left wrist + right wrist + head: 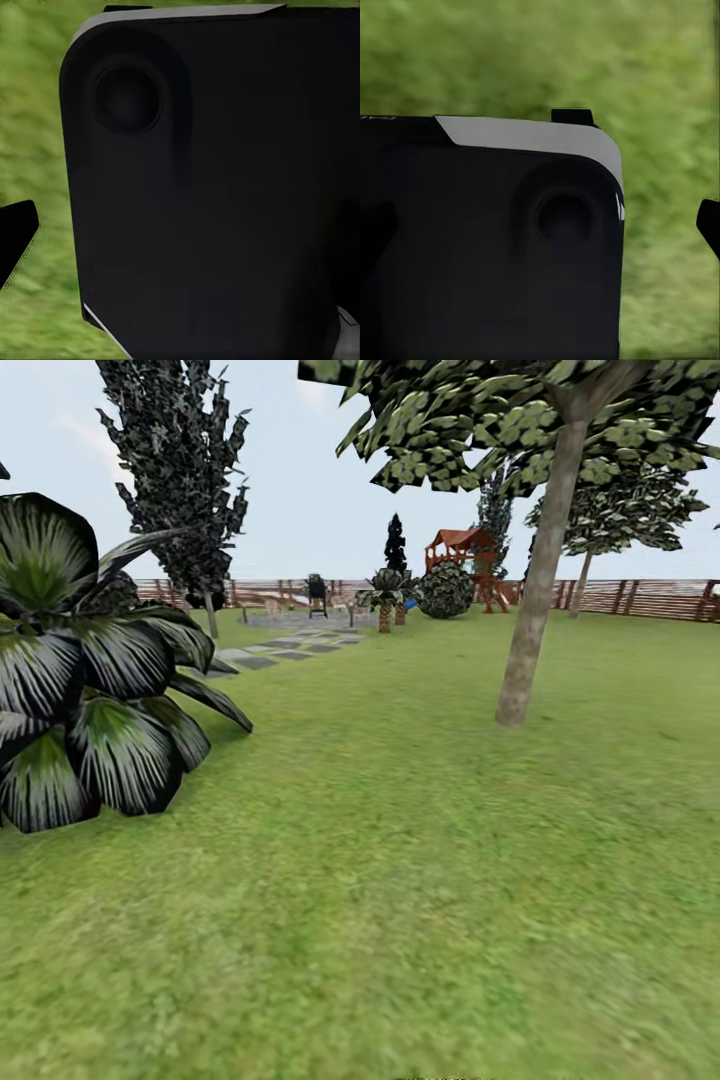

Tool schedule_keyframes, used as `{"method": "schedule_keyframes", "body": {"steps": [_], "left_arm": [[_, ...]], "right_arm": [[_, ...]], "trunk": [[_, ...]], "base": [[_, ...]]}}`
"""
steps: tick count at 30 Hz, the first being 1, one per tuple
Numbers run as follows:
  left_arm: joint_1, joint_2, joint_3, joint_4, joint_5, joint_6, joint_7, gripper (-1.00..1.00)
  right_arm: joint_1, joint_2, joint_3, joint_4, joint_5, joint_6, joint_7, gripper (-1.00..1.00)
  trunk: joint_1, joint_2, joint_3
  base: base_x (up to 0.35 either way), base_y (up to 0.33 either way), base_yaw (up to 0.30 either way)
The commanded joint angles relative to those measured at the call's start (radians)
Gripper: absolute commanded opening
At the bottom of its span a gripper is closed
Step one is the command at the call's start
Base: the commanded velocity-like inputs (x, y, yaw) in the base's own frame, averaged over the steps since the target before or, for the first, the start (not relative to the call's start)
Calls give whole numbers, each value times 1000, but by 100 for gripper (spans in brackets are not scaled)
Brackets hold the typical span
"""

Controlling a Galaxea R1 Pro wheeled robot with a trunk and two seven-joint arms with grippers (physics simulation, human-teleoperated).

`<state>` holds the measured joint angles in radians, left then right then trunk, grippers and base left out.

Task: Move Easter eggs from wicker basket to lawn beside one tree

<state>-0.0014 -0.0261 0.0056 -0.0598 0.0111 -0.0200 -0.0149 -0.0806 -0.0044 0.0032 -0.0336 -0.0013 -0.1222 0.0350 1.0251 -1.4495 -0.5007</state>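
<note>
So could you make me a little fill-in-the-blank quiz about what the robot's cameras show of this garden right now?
1. The nearest tree has a pale, leaning trunk that rises out of the ____.
2. Far back by the fence stands a wooden ____ with a reddish roof.
3. A path of grey stepping ____ runs across the grass toward the back of the garden.
4. The big plant close to the head camera has dark leaves streaked with ____.

Missing words: lawn; playset; stones; white
</note>
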Motion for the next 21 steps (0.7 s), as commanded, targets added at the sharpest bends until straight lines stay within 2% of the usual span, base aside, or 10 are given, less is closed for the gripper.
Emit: {"method": "schedule_keyframes", "body": {"steps": [1,21], "left_arm": [[0,0,1,0,1,-2,-2,100],[0,0,1,0,1,-2,-2,100]], "right_arm": [[-1,0,0,1,0,-4,3,100],[-1,0,0,1,0,-4,3,100]], "trunk": [[0,0,-1],[0,0,-1]], "base": [[0,0,-297],[0,0,-297]]}}
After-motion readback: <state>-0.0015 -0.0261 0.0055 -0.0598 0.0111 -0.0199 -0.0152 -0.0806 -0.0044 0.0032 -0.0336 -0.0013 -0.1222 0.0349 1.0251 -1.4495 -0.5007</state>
